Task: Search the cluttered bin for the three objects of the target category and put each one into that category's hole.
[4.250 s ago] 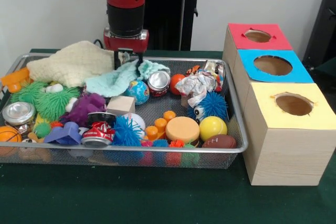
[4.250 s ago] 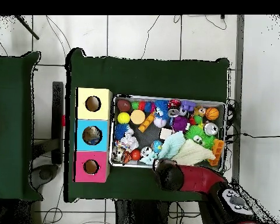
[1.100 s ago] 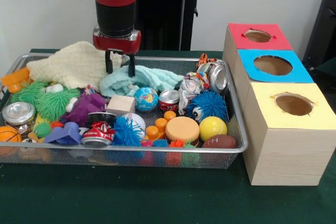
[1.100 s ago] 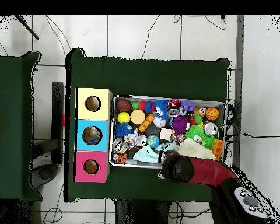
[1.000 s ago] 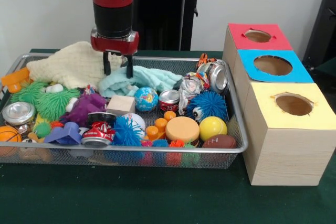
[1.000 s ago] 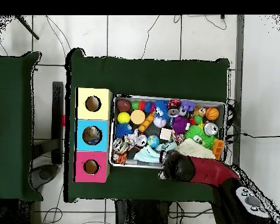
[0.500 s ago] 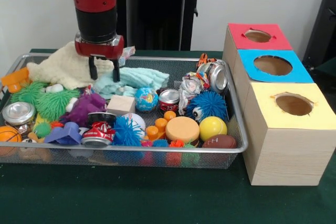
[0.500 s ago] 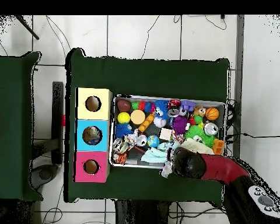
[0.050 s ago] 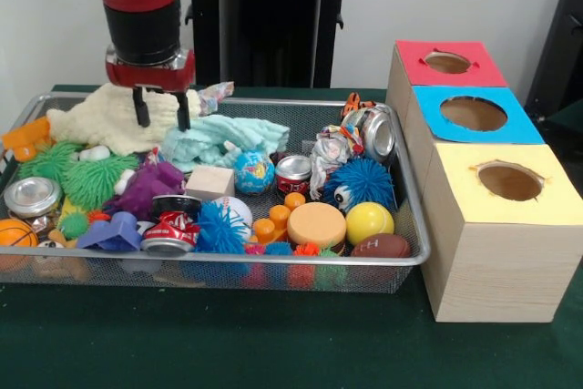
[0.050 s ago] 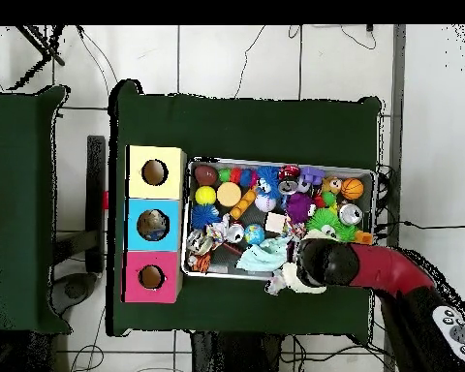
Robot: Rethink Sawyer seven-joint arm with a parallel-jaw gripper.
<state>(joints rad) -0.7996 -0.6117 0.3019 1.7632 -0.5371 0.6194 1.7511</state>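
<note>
Green cloth covers the table, and over the wire bin [image 9: 405, 190] the gripper [image 9: 158, 112] hangs with its two fingers spread and nothing between them, just above the cream cloth [image 9: 109, 118]. Beside it lies the mint cloth [image 9: 223, 138]; cans [image 9: 293, 173], balls and spiky toys crowd the rest. Three boxes wait alongside; something round sits in the blue box [image 10: 153, 225]. By my reckoning, most of the sorting remains.
</note>
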